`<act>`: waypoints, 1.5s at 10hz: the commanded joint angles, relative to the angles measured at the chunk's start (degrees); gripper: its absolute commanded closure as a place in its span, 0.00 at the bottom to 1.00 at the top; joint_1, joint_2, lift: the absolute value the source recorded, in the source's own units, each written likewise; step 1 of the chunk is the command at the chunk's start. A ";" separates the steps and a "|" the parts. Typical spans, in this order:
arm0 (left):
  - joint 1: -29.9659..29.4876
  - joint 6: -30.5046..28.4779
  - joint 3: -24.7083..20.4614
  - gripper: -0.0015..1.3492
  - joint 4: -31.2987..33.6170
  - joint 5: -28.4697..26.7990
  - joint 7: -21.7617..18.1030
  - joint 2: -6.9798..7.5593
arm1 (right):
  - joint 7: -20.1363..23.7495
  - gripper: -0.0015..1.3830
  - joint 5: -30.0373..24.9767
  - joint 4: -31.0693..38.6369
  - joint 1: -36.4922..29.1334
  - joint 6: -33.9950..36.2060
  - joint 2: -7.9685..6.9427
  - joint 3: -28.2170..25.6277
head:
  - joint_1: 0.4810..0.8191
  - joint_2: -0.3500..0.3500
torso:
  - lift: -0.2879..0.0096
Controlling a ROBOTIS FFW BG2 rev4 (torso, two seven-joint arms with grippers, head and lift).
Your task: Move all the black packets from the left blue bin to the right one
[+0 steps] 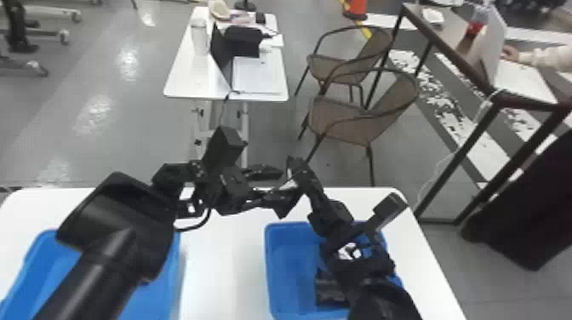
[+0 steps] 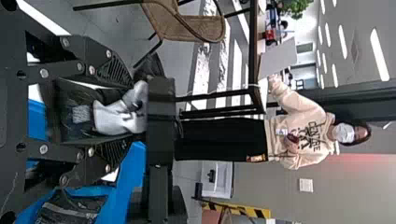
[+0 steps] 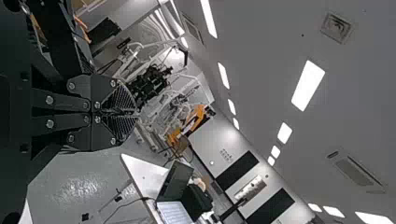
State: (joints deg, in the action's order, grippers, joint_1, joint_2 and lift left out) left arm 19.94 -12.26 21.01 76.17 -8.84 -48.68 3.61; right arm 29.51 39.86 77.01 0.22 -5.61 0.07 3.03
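My left gripper (image 1: 274,184) is above the table's far edge, between the bins, pointing right with its fingers apart. Dark and pale parts of the right arm show behind the gap of the left gripper (image 2: 123,112) in its wrist view. Close to it, my right gripper (image 1: 294,164) points away over the far edge; the right gripper (image 3: 136,112) is closed with its pads together. Black packets (image 1: 330,293) lie in the right blue bin (image 1: 287,255), partly under the right arm; a black packet (image 2: 70,207) shows there too. The left forearm covers much of the left blue bin (image 1: 164,293).
Both bins stand on a white table (image 1: 221,264). Beyond its far edge are a small desk (image 1: 183,76) with a laptop, brown chairs (image 1: 344,119) and, to the right, a dark-framed table (image 1: 468,81).
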 commanded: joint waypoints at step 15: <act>-23.54 -18.94 -30.24 0.06 22.09 2.60 5.17 15.73 | -4.63 0.18 3.64 -0.02 -12.26 -6.87 -0.12 -13.41 | 0.63 0.47 | 0.97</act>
State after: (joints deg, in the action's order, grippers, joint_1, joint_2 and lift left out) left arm -4.03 -30.83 -9.26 99.74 -5.29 -43.56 19.01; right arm 24.74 43.34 76.66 -12.13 -12.98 0.09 -10.37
